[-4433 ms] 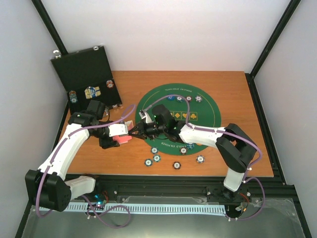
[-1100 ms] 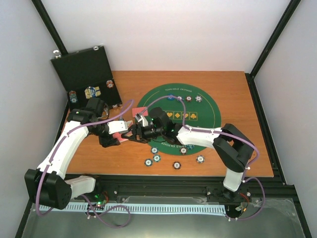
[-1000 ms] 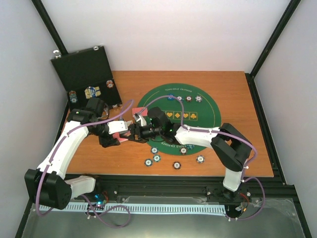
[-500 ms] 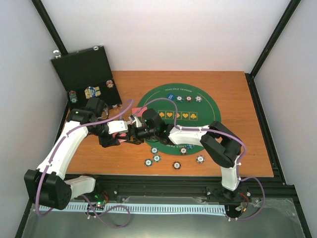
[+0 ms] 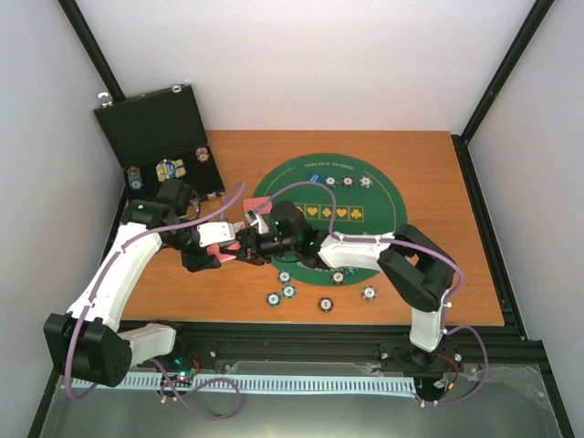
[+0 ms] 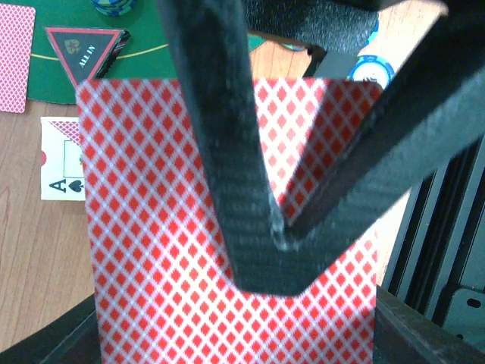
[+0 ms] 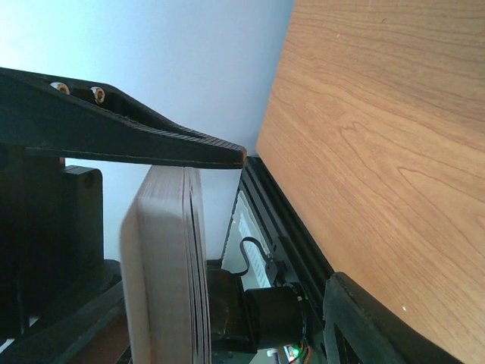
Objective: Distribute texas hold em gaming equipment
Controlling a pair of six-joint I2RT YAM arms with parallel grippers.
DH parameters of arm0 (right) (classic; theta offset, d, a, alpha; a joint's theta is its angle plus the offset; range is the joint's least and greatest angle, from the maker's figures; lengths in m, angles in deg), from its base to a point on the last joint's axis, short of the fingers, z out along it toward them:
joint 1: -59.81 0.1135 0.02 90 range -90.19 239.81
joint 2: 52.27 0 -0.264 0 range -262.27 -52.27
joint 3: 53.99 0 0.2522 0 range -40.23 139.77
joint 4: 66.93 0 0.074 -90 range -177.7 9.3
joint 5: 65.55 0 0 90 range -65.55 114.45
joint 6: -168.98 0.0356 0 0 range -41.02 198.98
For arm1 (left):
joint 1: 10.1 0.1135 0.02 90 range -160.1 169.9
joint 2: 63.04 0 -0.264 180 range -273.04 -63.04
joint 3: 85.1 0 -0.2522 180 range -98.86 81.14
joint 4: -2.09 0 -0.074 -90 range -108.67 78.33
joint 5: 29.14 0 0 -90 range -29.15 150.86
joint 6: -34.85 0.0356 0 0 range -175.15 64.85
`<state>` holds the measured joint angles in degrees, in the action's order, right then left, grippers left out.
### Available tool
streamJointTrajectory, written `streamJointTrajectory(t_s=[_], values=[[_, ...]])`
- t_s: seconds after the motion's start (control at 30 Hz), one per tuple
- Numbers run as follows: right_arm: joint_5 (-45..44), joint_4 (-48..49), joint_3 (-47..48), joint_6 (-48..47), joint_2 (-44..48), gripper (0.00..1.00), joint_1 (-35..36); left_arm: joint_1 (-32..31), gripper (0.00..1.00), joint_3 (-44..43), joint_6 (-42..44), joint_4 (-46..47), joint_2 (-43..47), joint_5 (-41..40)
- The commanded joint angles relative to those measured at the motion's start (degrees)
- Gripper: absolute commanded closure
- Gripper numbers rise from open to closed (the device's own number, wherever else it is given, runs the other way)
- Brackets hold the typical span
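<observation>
1. Left end effector (image 5: 212, 250): clamped on a deck of red-backed cards (image 6: 151, 227). The deck is held above the counter (image 5: 438, 182), just left of the green mat (image 5: 388, 205).
2. Right end effector (image 5: 245, 246): jaws wide apart, facing the deck from the mat side. In the right wrist view the deck's end sits just under the upper finger (image 7: 136, 140), and the lower finger is well clear. Cannot tell whether it touches the deck.
3. Deck orientation, left wrist view: patterned back toward the camera, long axis running up-down the frame. A black V-shaped finger (image 6: 220, 152) crosses in front of it.
4. Deck orientation, right wrist view: edge-on, long axis upright in the frame.
5. Near the deck, an ace (image 6: 61, 159) lies face up on bare wood.
6. A single red-backed card (image 6: 15, 57) and the triangle marker (image 6: 85, 51) lie on the mat. The marker's tip points toward the deck.
7. Several chips (image 5: 288, 290) lie loose along the mat's near rim. A short row (image 5: 348, 181) sits at its far rim.
8. Surface and room: wooden counter, white walls, black frame posts (image 5: 506, 68). An open black case (image 5: 151, 128) with chips inside stands at the far left corner.
</observation>
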<state>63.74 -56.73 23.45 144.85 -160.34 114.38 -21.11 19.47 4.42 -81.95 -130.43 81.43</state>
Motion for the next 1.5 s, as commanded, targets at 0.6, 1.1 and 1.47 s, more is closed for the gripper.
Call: streamJointTrajectory(t_s=[0.6,1.1,1.47], values=[[-2.5,-10.2,-1.5,-5.6,8.8,0.44,-1.8,-0.3,0.67,-1.0,0.5,0.5,0.8,0.4],[-1.2,-9.4,-1.3,-4.2,10.4,0.91,-1.9,-0.3,0.67,-0.2,0.8,0.9,1.0,-0.3],[3.5,-16.0,-1.8,-8.0,15.2,0.97,-11.7,-0.3,0.67,0.7,1.2,1.4,0.9,-1.3]])
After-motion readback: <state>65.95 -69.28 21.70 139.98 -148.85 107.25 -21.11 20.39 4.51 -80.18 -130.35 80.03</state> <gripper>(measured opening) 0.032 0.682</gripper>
